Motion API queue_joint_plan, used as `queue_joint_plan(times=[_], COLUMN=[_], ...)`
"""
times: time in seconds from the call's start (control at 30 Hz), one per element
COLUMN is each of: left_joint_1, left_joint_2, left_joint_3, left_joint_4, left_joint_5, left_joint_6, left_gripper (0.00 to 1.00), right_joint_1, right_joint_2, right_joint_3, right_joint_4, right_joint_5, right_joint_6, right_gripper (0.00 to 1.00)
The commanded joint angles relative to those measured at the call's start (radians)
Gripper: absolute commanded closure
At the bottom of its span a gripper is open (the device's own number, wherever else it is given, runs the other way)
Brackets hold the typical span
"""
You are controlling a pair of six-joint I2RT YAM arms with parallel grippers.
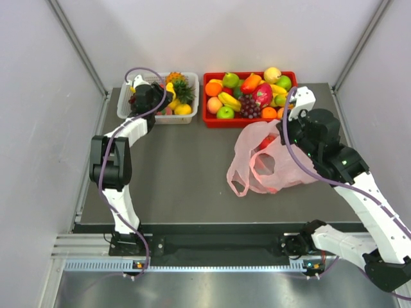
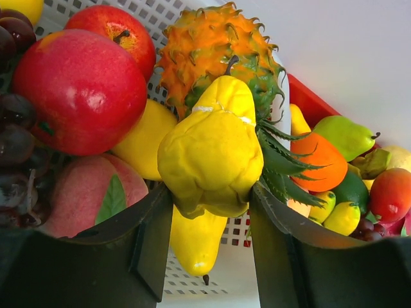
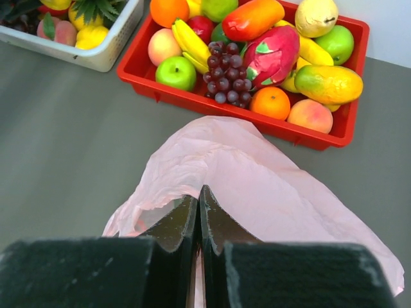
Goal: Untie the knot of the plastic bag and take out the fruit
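Clamping down on a lumpy yellow fruit (image 2: 209, 141), the left gripper (image 2: 210, 192) has it pinched between both fingers right over the white basket (image 3: 106, 54), and that's the first worry. The hold sits low on the fruit's bulging underside, so smooth skin like that could squirt out. It would drop among the red apple (image 2: 80, 90) and pineapple (image 2: 212, 45) packed below, maybe bumping something over the rim. Over on the other side, the right gripper (image 3: 198, 196) is pressed together with a fold of the plastic bag (image 3: 257, 186) caught in it, as far as the wrist view lets me judge, pink film bunched around the fingertips. Thin plastic, narrow pinch: pull too hard and it tears or slides free, and the bag flops back onto the table (image 3: 64, 147). From overhead the bag lies right of centre, just in front of the red tray (image 3: 192, 96), a handle loop (image 1: 239, 183) trailing loose toward the near side. I can't pick out a knot anywhere, so it looks undone to me. A reddish shape (image 1: 266, 143) shows through the film near that gripper, so I reckon there's fruit inside. Lift the wrong fold and the mouth closes over it, or it rolls out across the table, and the tray sits so close that a sideways swing of that arm could clip its wall
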Motion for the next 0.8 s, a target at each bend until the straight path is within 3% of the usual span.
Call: queue_joint_plan(times=[0.0,0.03,0.07,0.1,0.4,0.53,0.77], left_joint_1=[0.007,0.009,0.01,0.01,0.017,0.012,-0.065], left_joint_2=[0.011,0.014,0.014,0.01,-0.085,-0.234,-0.571], left_joint_3=[0.062,0.062,0.062,0.054,-0.001,-0.085,-0.435], left_joint_4=[0.021,0.02,0.017,0.018,-0.006,-0.002,0.058], left_joint_5=[-0.021,-0.054,-0.056,-0.059,-0.071,-0.05,0.033], left_joint_6=[-0.002,0.003,0.004,0.006,0.015,-0.015,-0.092], left_gripper=[0.61,0.53,0.18,0.01,0.01,0.01,0.02], right_joint_1=[-0.012,-0.012,-0.012,-0.012,-0.01,-0.012,-0.012], right_joint_2=[-0.025,-0.025,-0.024,-0.025,-0.032,-0.038,-0.039], right_joint_3=[0.001,0.001,0.001,0.001,-0.002,0.004,0.0], right_joint_4=[0.026,0.026,0.023,0.018,0.009,-0.001,-0.049], right_joint_5=[-0.04,-0.043,-0.048,-0.052,-0.065,-0.065,-0.213], right_joint_6=[-0.002,0.0,0.0,0.0,0.006,0.008,0.031], right_gripper=[1.0,1.0,1.0,1.0,1.0,1.0,1.0])
